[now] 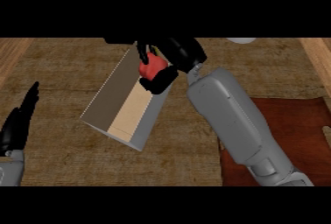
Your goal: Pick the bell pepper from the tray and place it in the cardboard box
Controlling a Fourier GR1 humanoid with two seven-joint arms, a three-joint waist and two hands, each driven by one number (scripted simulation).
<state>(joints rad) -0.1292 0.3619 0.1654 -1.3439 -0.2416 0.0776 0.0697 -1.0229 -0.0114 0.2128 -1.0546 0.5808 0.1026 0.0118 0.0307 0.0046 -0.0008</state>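
Note:
A red bell pepper shows between the black fingers of my right hand, which is curled round it. The hand holds the pepper over the far end of the cardboard box, an open, long box lying at a slant in the middle of the counter. The box's pale floor is bare below the hand. The reddish-brown tray lies at the right, partly covered by my right forearm. My left hand rests at the left edge, fingers straight and pointing up.
A pale round object peeks in at the top edge, right of my right hand. Light wooden strips border the brown counter at both sides.

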